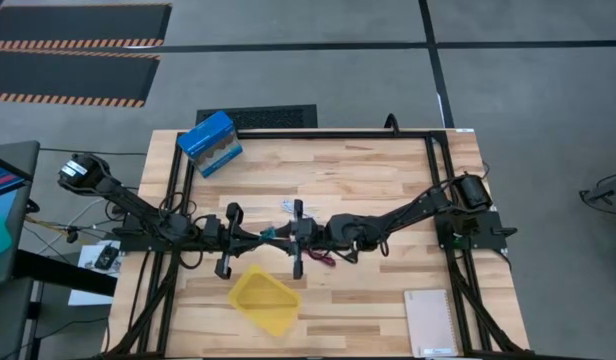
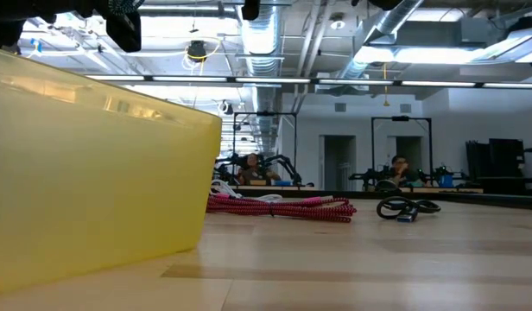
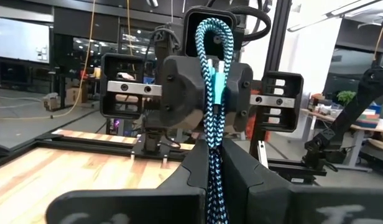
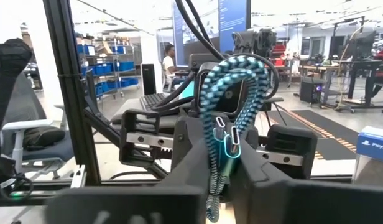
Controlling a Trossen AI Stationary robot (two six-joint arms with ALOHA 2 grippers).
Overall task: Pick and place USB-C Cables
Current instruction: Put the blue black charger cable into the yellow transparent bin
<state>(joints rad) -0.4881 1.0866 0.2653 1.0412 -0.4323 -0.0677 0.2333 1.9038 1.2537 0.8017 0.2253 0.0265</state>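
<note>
The wooden tabletop (image 1: 368, 190) carries everything, and both dark arms meet over its middle. The yellow tray (image 1: 264, 298) lies at about 7 o'clock from the centre, near the front edge. The blue box (image 1: 209, 143) stands at 11 o'clock near the back edge, and a pale notebook (image 1: 430, 322) lies at 5 o'clock. As far as the high view shows, the tray has nothing inside, so I judge the task is at an early stage: no cable is placed yet, and all four are left to go.

The left tool (image 1: 228, 242) and the right tool (image 1: 299, 240) face each other just above the tray, and each wrist view shows the other arm's head directly ahead. The teal-green cable (image 3: 211, 106) is between them. In the left wrist view it stands as a folded loop, held tightly between the left tool's clenched fingers. In the right wrist view the same cable also sits between the right tool's closed fingers, with its silver plugs visible. So it looks like a handover, and both tools are grasping this cable.

The magenta-red cable (image 2: 279, 206) lies flat on the wood beside the tray, a long loose bundle. The black cable (image 2: 407, 207) is coiled near it, at 3 o'clock from it in the low view. A white-blue cable (image 1: 287, 206) rests at 12 o'clock from the tools.
</note>
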